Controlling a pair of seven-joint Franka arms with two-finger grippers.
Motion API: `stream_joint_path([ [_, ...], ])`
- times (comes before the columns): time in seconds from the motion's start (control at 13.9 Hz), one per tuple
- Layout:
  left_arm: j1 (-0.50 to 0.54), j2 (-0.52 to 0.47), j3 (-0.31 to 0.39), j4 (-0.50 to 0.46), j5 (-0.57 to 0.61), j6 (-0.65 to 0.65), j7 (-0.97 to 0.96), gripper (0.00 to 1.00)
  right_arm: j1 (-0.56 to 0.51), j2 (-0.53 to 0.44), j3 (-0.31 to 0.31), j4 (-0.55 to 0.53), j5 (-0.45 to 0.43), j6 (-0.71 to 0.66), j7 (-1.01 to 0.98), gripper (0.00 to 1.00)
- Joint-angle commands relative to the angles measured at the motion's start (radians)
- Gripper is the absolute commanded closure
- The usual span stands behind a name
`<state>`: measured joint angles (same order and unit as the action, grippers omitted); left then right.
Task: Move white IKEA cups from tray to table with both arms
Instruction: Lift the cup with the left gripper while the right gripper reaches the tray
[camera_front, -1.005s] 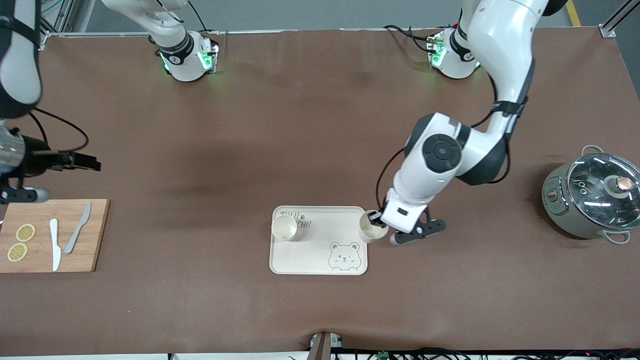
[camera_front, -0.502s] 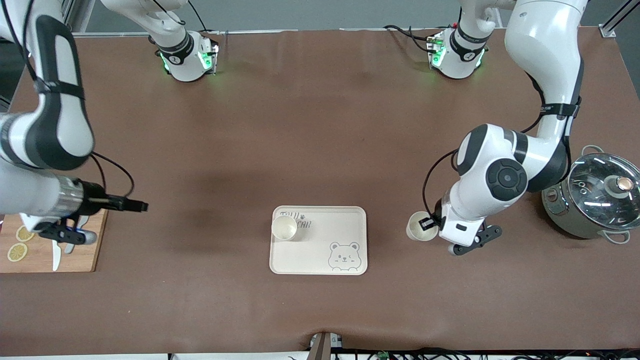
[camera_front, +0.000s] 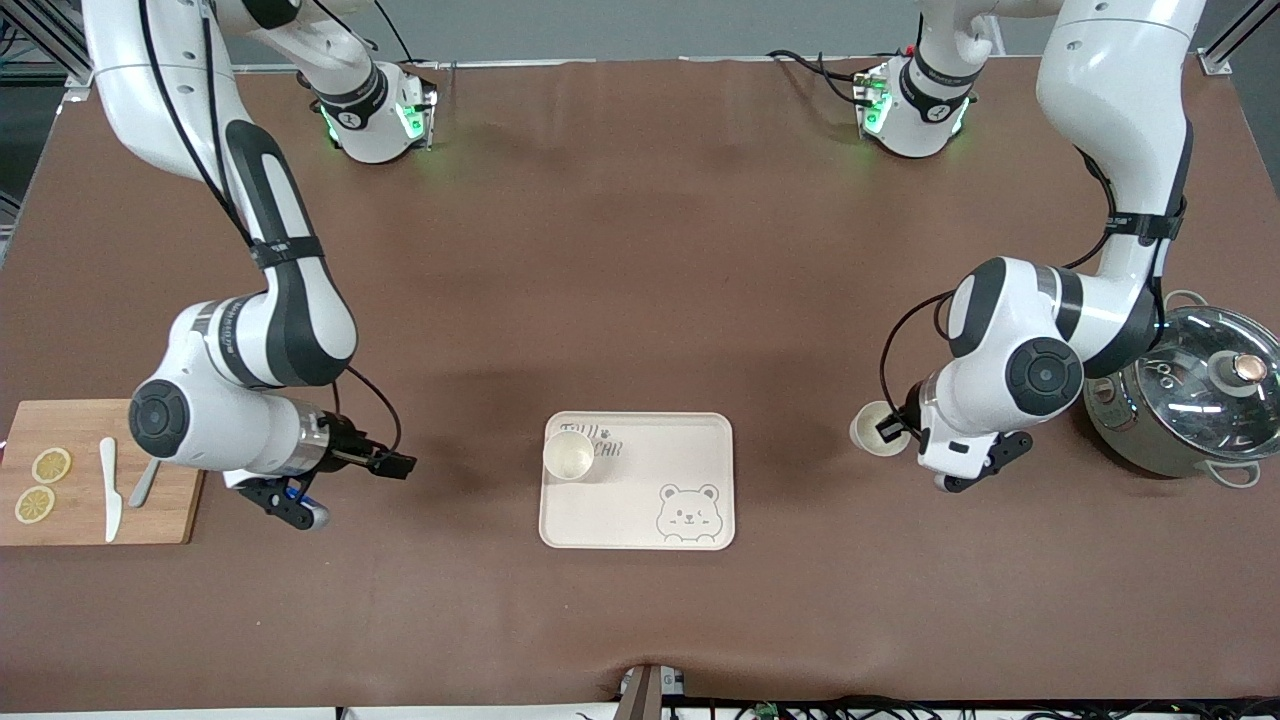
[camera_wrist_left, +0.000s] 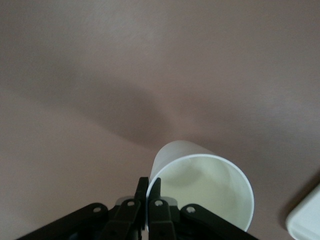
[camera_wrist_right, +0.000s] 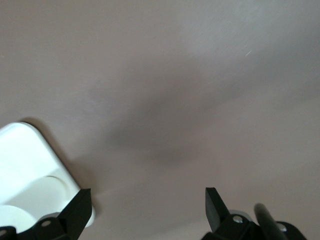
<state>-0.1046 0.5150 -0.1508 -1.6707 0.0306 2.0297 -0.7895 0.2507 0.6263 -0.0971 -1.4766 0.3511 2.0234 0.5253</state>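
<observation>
Nearest the front camera we saw the bear-printed tray (camera_front: 637, 480) lying flat on the brown bench (camera_front: 640, 300). One white cup (camera_front: 568, 455) stood upright in the tray's corner farther from the camera, toward the right arm's end. On the wooden cutting board (camera_front: 95, 470) at that end lay two lemon slices (camera_front: 42, 484) and two pale knives (camera_front: 130, 480). Our right hand (camera_front: 400, 464) hung over bare bench between the board and the tray, its fingers (camera_wrist_right: 75, 210) spread wide with nothing between them. Our left hand (camera_front: 888, 430) was clamped on the rim of the second white cup (camera_wrist_left: 200, 192), pinching its wall between narrow fingers (camera_wrist_left: 150, 200). That cup sat upright over bare bench between the tray and the grey-green pot (camera_front: 1180, 400), well apart from the tray; we could not tell whether it touched the bench.
</observation>
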Motion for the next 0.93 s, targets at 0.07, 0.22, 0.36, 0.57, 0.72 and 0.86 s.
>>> stream_joint_path([
  [0.07, 0.086, -0.094, -0.026, -0.255, 0.009, 0.238, -0.036, 1.0, 0.096, 0.045, -0.009, 0.025, 0.06, 0.096, 0.212, 0.0],
  [0.22, 0.106, -0.134, -0.029, -0.366, 0.008, 0.349, -0.03, 1.0, 0.133, 0.05, -0.009, 0.025, 0.06, 0.113, 0.263, 0.0],
  [0.36, 0.124, -0.148, -0.027, -0.388, 0.009, 0.351, -0.03, 1.0, 0.172, 0.067, -0.009, 0.028, 0.06, 0.135, 0.329, 0.0],
  [0.57, 0.157, -0.141, -0.029, -0.383, 0.009, 0.354, -0.022, 1.0, 0.215, 0.098, -0.009, 0.032, 0.06, 0.198, 0.43, 0.0],
  [0.72, 0.16, -0.135, -0.023, -0.382, 0.02, 0.356, -0.019, 1.0, 0.235, 0.111, -0.009, 0.032, 0.06, 0.222, 0.455, 0.0],
  [0.86, 0.167, -0.11, -0.016, -0.364, 0.022, 0.357, -0.016, 0.89, 0.255, 0.116, -0.009, 0.032, 0.058, 0.224, 0.464, 0.0],
])
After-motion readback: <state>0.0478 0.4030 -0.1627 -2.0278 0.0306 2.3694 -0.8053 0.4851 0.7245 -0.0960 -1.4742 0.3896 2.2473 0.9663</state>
